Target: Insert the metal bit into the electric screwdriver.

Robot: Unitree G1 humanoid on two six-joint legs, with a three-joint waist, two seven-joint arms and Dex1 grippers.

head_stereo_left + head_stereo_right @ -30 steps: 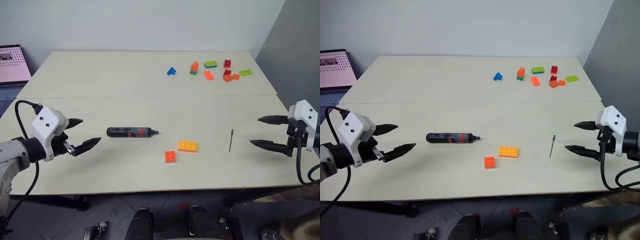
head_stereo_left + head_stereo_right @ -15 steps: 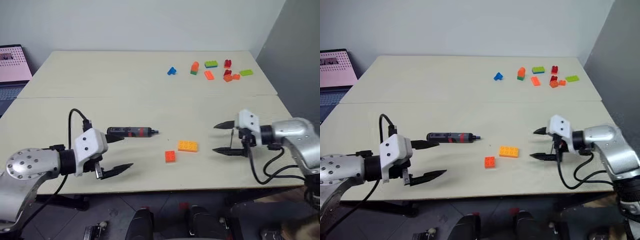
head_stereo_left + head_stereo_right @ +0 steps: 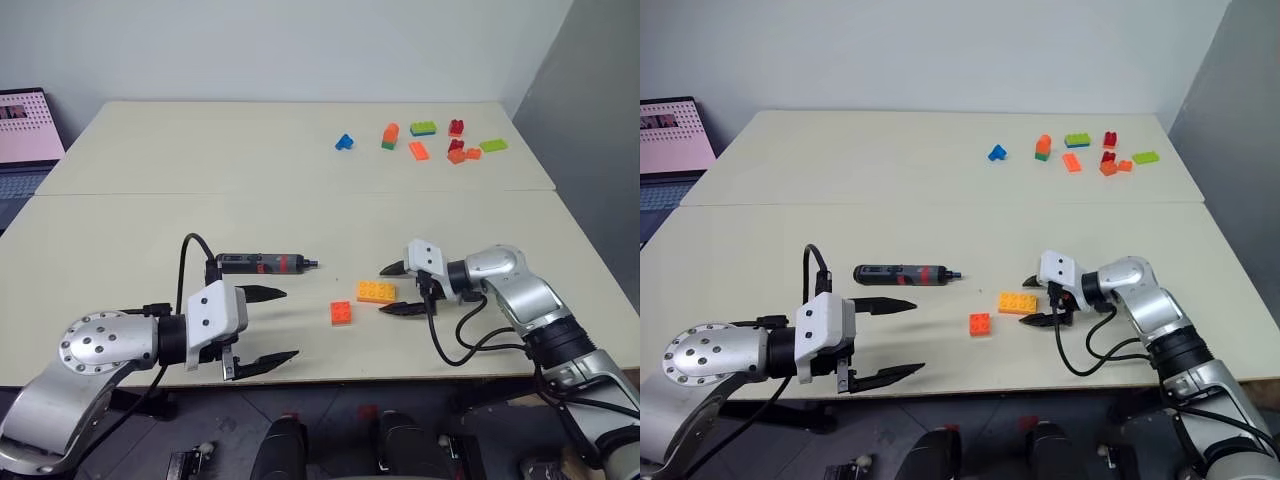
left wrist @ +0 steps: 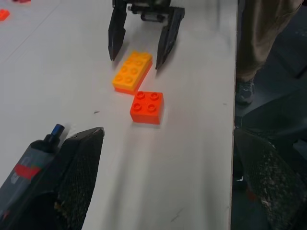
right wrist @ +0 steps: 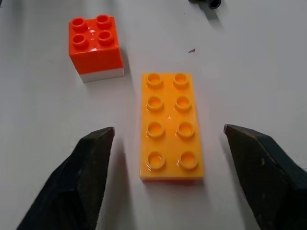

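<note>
Dark grey electric screwdriver [image 3: 262,263] with red band, yellow-orange brick [image 3: 375,292], orange-red brick [image 3: 341,313], pale beige table [image 3: 200,160], black gripper fingers [image 3: 262,294].

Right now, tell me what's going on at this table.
Nothing is held yet. The electric screwdriver lies untouched on the table. The left gripper hovers close beside it on the robot's side, fingers open. The right gripper, fingers also open, straddles one end of a yellow-orange brick without touching it, near a small orange brick.
</note>
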